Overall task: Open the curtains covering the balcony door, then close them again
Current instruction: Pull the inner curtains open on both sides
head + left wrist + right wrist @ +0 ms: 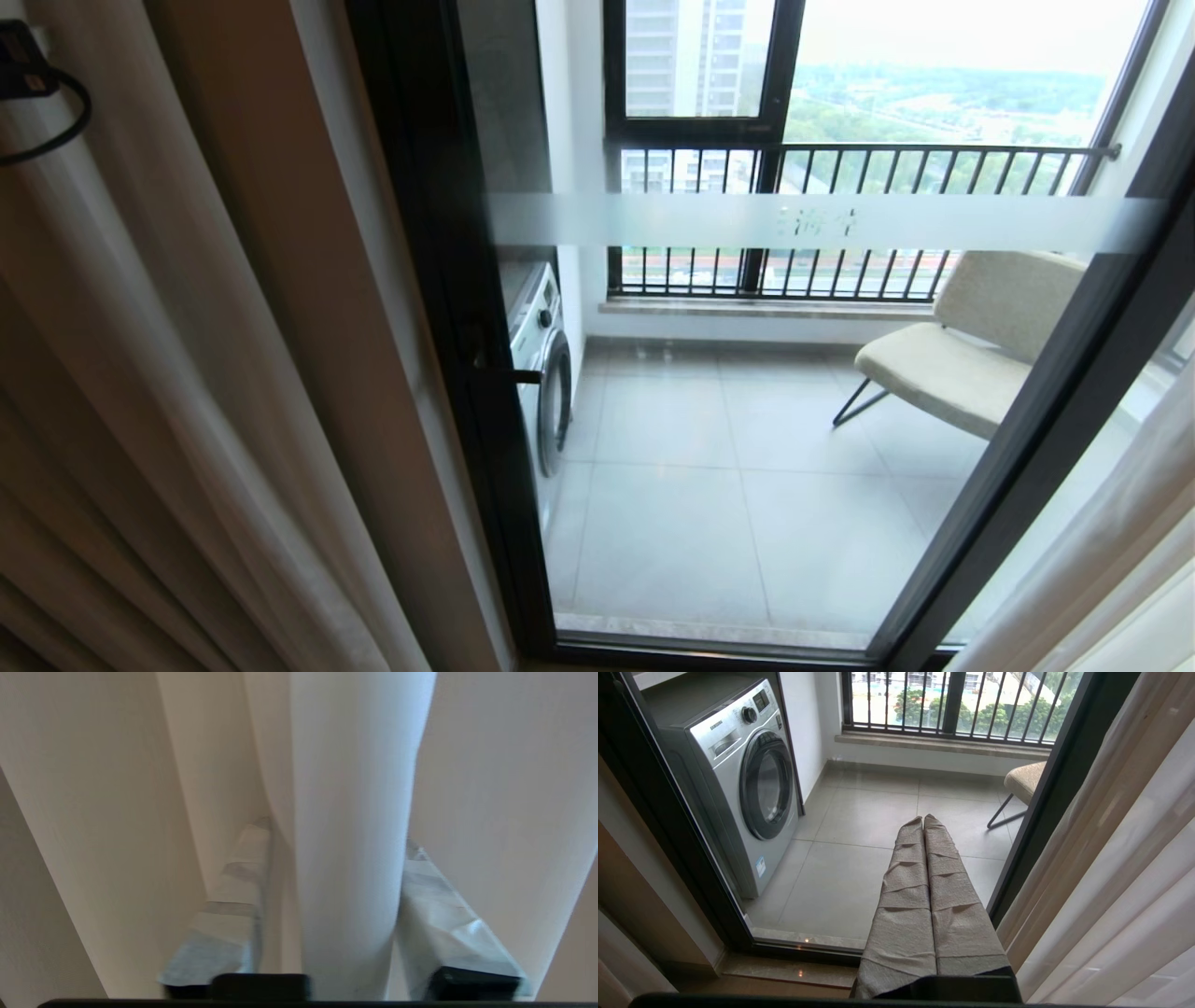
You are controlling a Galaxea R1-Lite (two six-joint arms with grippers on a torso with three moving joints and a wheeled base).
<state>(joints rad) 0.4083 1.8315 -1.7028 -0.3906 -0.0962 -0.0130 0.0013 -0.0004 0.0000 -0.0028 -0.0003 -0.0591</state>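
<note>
Curtains [187, 392] hang bunched at nine o'clock of the head view, more at four o'clock, and the balcony door [747, 392] between them stands uncovered. Left gripper [331, 914] has its fingers [229, 914] spread apart, one pleat running loose between them, not pinched. Right gripper [924, 826] is pressed fully closed, holding nothing, pointing at the glass. Washer [738, 788] and chair [962, 355] sit beyond.

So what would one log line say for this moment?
curtains: drawn aside | balcony door: uncovered | left gripper: fingers apart around a fold | right gripper: shut, idle
</note>
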